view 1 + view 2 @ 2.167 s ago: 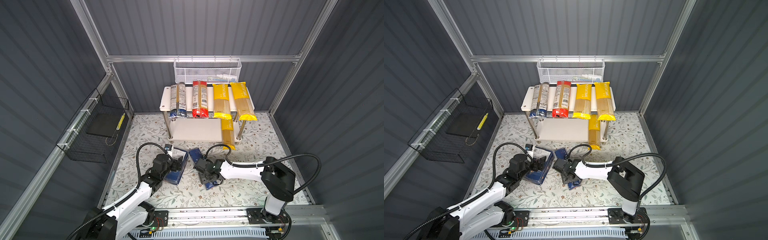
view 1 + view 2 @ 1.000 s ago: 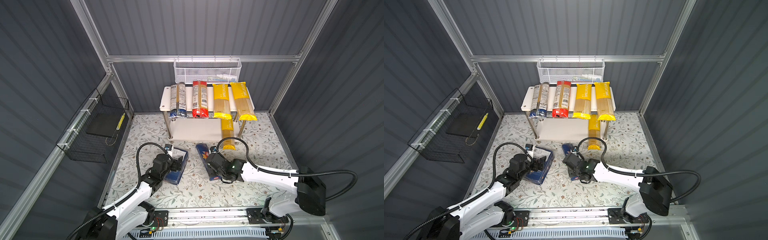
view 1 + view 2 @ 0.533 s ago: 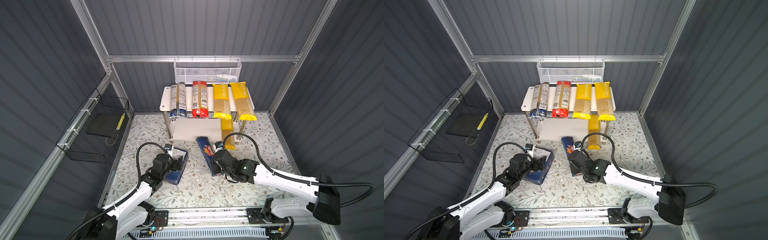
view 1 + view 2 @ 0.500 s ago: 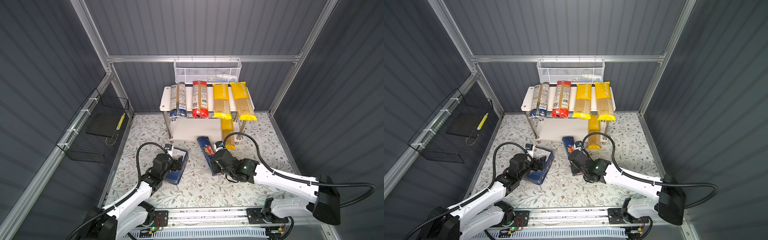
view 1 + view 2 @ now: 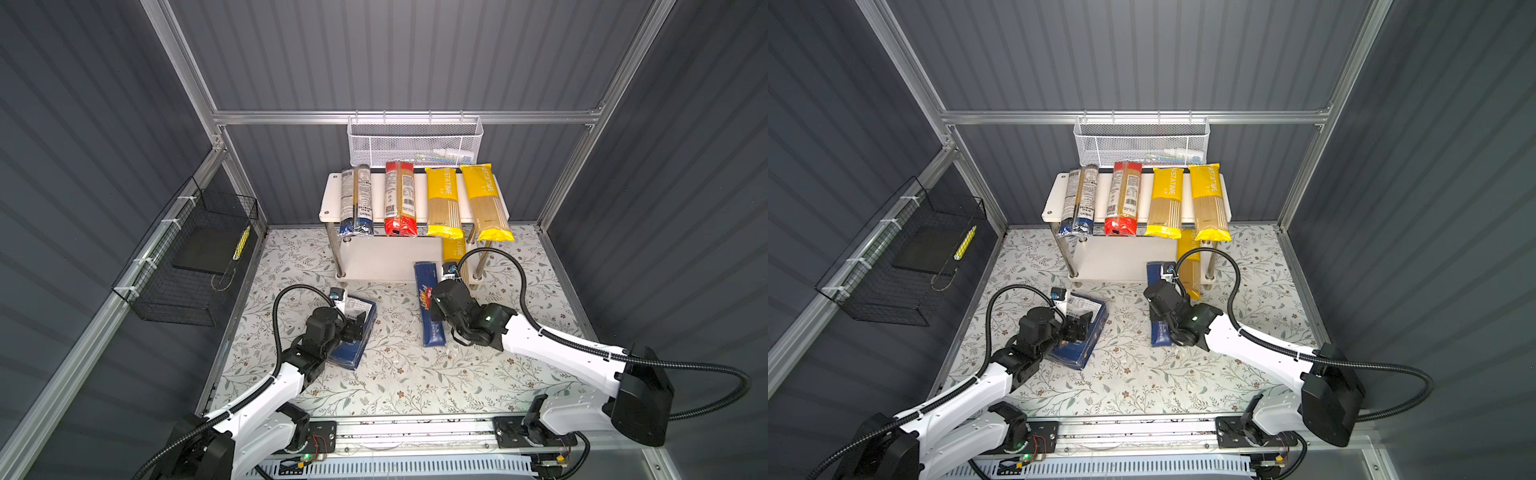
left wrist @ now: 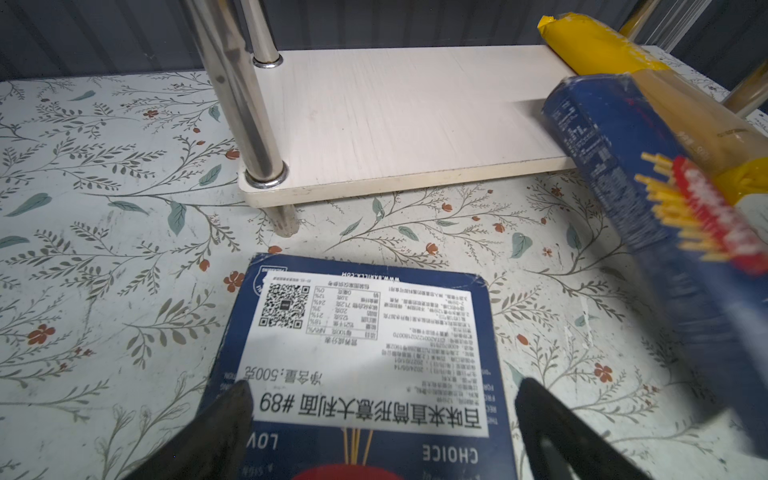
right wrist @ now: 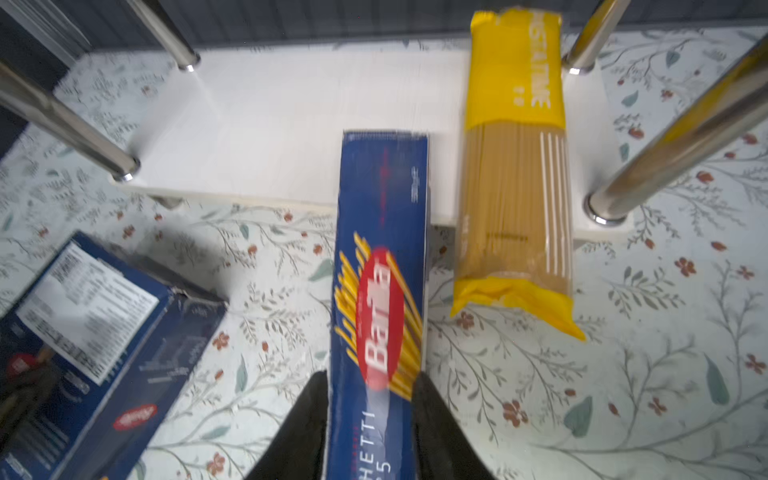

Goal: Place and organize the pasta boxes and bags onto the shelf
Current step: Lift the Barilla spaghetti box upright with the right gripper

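Slim box, writing: on the slim box I read a blurred red oval Barilla logo and "HETTI 5" near the jaws.
Slim box, build: long, narrow, dark blue card printed with yellow spaghetti strands.
Slim box, position: its far end lies over the front edge of the shelf's lower board, just beside a yellow packet marked PASTATIME. I cannot tell whether it rests there.
Right jaws: pinching the slim box across its width, one black finger on each long side.
Right arm: the right arm stretches low across the floral worktop toward the shelf.
Wide box: the wide box lies flat on the worktop. It is dark blue card with a white sticker carrying a QR code, "#89" and "500", and "CHOICE" is printed below.
Left jaws: spread over the wide box's sticker; I cannot confirm contact.
Top board: four clear packets lie side by side, overhanging the front: a dark blue packet, a red-ended packet and two yellow PASTATIME packets.
Shelf build: white boards on chrome tube legs.
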`<action>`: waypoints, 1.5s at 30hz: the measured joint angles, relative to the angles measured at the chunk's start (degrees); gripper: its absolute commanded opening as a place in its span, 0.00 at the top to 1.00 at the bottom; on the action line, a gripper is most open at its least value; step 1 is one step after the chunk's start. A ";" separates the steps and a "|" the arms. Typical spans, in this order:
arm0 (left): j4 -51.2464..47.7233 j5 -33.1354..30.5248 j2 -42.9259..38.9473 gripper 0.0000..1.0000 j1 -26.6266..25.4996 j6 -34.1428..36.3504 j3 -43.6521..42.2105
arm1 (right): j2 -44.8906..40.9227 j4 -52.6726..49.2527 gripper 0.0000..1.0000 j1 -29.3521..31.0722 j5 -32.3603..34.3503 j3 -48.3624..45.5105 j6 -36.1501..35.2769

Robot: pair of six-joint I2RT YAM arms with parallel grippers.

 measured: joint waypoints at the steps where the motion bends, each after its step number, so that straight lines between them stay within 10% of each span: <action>1: 0.00 0.00 0.00 0.01 0.00 0.00 0.00 | 0.07 0.96 0.62 -0.37 0.09 0.59 -0.22; 14: 0.00 0.00 0.00 0.01 0.00 0.00 0.00 | 5.99 -10.71 0.01 -0.74 -8.83 4.72 2.25; 45: 0.02 0.46 0.72 0.01 0.00 0.00 0.31 | 20.61 -15.61 0.01 3.78 -15.67 -1.29 11.67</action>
